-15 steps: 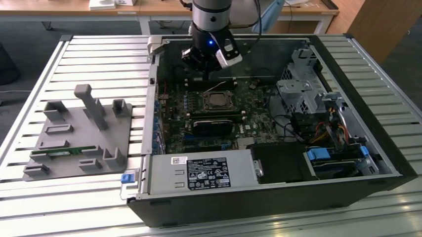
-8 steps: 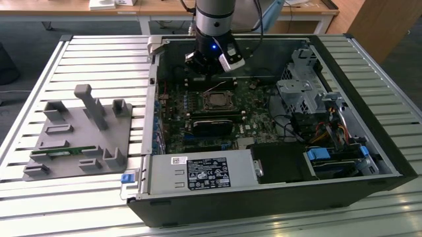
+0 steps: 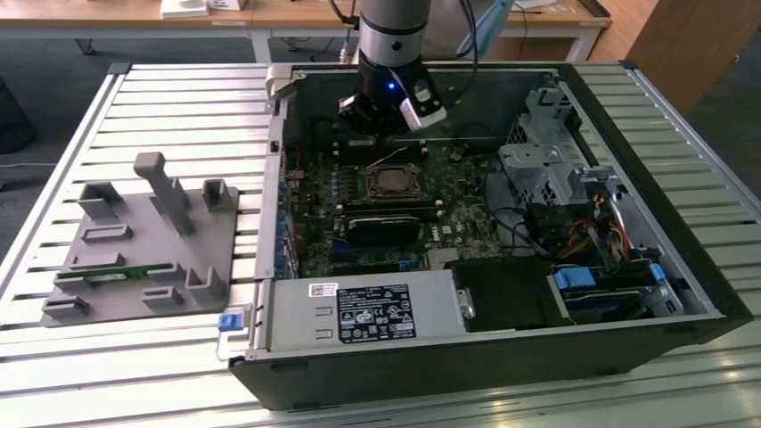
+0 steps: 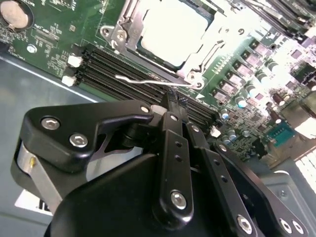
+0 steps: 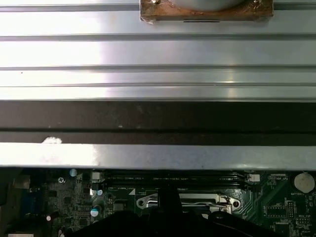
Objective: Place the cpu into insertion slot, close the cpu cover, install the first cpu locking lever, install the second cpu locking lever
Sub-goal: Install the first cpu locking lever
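The cpu (image 4: pixel 170 32) lies in the insertion slot (image 3: pixel 393 183), its pale metal top showing through the window of the cpu cover (image 4: pixel 121 32), which lies flat over it. A thin wire locking lever (image 4: pixel 143 79) sticks out along the socket's edge, lifted off the board. In the second wrist view my gripper (image 4: pixel 171 96) has its black fingers (image 4: pixel 170 133) closed together, with the tip right at that wire. In the exterior view the gripper (image 3: pixel 380 134) hangs inside the open computer case, just behind the slot. The first wrist view shows the socket (image 5: pixel 185 201) beyond the gripper tip.
Black memory slots (image 4: pixel 123 69) run beside the socket. A black card (image 3: pixel 383 223), a power supply (image 3: pixel 369 312) and a drive cage (image 3: pixel 547 160) crowd the case. The case wall (image 5: pixel 158 116) rises close behind the gripper. A grey fixture plate (image 3: pixel 143 250) sits on the slatted table.
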`<action>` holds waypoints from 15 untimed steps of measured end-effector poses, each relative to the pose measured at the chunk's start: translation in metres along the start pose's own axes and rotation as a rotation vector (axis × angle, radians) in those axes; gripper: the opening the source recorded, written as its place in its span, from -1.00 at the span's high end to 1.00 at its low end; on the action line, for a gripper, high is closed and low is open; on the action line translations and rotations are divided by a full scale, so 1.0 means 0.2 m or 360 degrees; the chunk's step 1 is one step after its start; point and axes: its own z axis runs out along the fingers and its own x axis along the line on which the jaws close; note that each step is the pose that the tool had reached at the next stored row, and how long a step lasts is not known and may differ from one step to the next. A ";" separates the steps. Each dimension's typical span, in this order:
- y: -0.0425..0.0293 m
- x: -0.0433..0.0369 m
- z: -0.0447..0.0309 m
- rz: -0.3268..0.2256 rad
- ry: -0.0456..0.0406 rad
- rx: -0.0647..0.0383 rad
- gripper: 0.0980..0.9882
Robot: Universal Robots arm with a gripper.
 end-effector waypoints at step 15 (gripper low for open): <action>0.021 -0.103 0.053 0.0000 0.0001 0.0000 0.98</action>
